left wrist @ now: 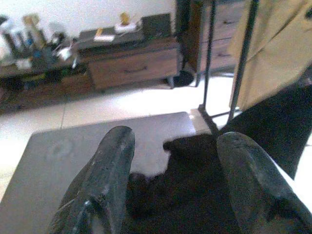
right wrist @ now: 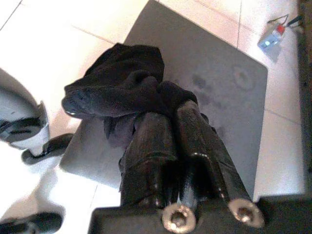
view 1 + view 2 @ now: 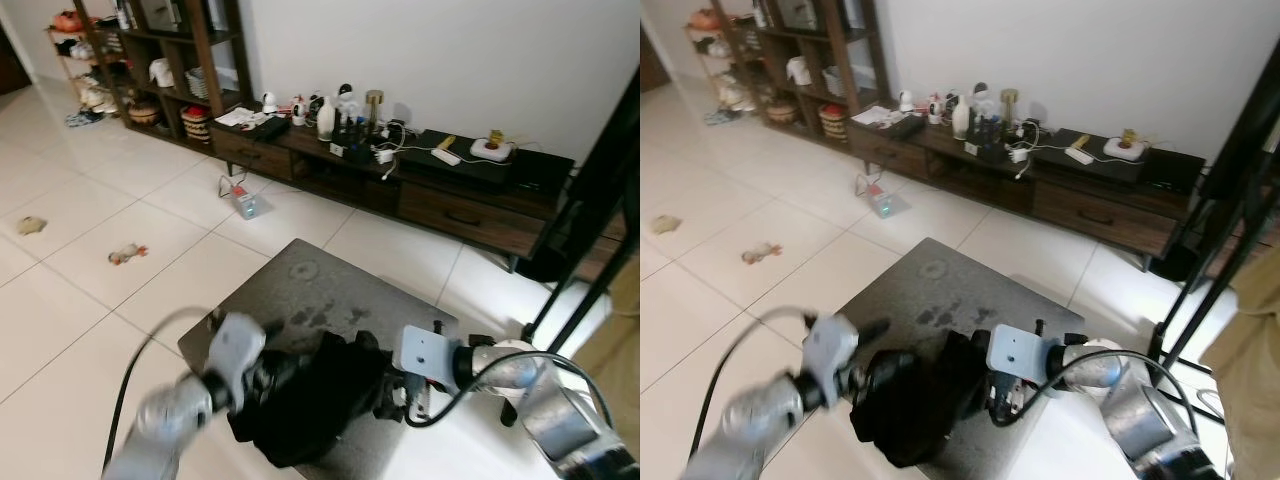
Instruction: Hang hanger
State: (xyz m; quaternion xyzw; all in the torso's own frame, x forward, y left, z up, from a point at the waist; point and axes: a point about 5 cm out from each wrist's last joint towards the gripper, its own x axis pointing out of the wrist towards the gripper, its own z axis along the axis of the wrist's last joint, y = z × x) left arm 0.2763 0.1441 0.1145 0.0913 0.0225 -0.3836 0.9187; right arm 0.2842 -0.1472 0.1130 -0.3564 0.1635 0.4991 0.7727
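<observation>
A big white tiled floor point(image 3: 90, 200) fills the room. A long dark TV cabinet point(image 3: 440, 190) stands by the wall, with small bottles and a power strip on top. A tall dark shelf point(image 3: 170, 60) stands at its far left. A black clothes rack point(image 3: 590, 250) stands at the right, with a tan coat point(image 1: 273, 48) hanging on it.

In front of the robot sits a low grey worktop point(image 3: 320, 290). A black cloth point(image 3: 310, 400) is held up in the air above it, between the two arms.

The right tool point(image 2: 170, 114) has its fingers pressed together on the right side of the black cloth, pinching a fold. The left tool point(image 1: 178, 146) sits at the left side of the cloth with its fingers apart, and nothing lies between them. No hanger can be made out in the cloth.
</observation>
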